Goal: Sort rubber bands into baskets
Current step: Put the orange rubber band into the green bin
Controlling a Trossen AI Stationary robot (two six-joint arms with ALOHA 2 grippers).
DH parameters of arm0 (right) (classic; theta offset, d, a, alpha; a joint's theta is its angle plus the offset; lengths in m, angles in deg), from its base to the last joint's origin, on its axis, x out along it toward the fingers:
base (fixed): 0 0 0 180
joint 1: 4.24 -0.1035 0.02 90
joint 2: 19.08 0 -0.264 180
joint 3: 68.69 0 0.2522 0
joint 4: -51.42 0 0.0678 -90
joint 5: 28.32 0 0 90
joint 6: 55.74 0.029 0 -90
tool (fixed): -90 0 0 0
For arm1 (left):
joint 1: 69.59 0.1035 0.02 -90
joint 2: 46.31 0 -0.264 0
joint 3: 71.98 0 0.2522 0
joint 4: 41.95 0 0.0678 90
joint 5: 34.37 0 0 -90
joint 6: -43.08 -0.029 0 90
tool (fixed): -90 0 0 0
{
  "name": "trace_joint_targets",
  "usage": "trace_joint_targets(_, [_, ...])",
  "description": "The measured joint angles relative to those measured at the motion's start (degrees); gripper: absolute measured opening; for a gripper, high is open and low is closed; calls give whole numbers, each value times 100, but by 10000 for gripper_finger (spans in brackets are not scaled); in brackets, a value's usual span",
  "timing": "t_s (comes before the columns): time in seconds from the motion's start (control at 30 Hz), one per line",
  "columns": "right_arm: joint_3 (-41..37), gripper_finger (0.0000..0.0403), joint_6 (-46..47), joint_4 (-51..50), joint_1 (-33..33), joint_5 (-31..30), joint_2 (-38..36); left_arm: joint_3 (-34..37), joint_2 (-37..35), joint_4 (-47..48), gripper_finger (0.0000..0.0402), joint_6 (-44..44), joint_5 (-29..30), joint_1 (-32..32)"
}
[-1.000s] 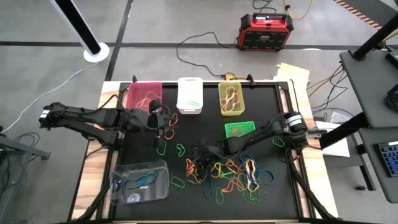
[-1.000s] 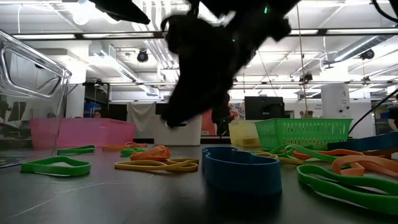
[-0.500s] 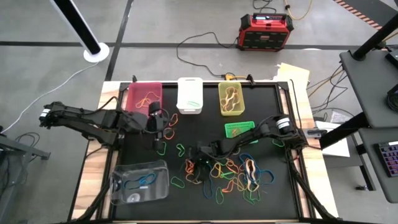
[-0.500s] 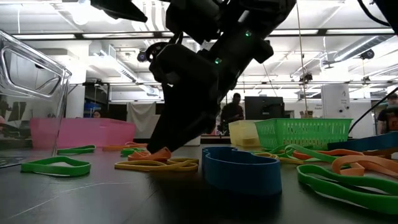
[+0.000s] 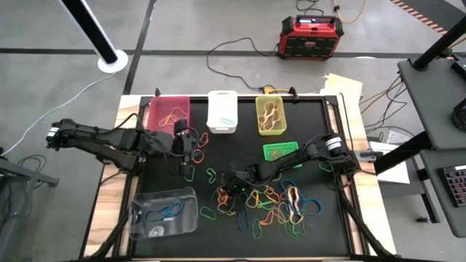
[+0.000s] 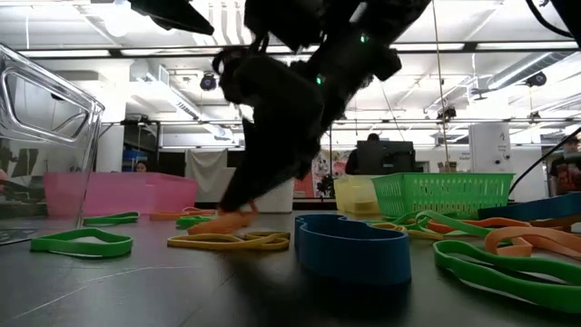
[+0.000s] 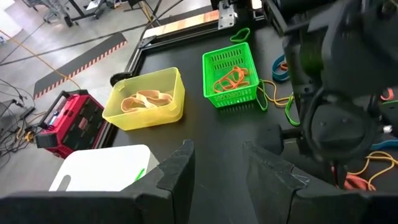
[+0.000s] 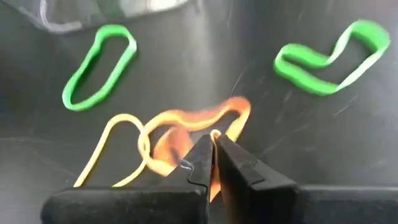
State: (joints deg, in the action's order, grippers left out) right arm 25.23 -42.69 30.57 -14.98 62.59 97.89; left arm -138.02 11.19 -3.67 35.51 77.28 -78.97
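Many rubber bands [image 5: 273, 202] in orange, yellow, green and blue lie loose on the black table. My right gripper [image 5: 227, 191] is down at the left end of the pile, shut on an orange band [image 8: 186, 124] beside a yellow one [image 8: 102, 152]. My left gripper [image 5: 187, 149] hangs open over the table near the pink basket [image 5: 169, 110], holding nothing. The white basket [image 5: 222, 110], the yellow basket [image 5: 269, 115] and the green mesh basket [image 5: 280, 151] stand along the far side. The clear basket [image 5: 163, 212] stands near left. My right gripper pinches the orange band between its two fingertips at a bend of the loop [image 8: 219, 132]. The fingers slant down from the table's right side. The band still lies on the table [image 6: 222, 221], slack; whether one strand or two is caught, I cannot tell.
Green bands [image 8: 99, 65] lie left of and beyond the held band. The clear basket stands close on the near left. A blue band [image 6: 349, 247] lies at the near edge. A red-black box [image 5: 309, 36] with cables sits on the floor beyond the table.
My right gripper has sunk toward the table and slightly toward its left, onto the orange band, and has shut on it. The band has stayed on the table.
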Motion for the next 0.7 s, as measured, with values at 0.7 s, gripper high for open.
trace_joint_targets(0.7, [-149,12,-1503,-1453,334,-1690,-2110,60,4,42,117,-366,616,13])
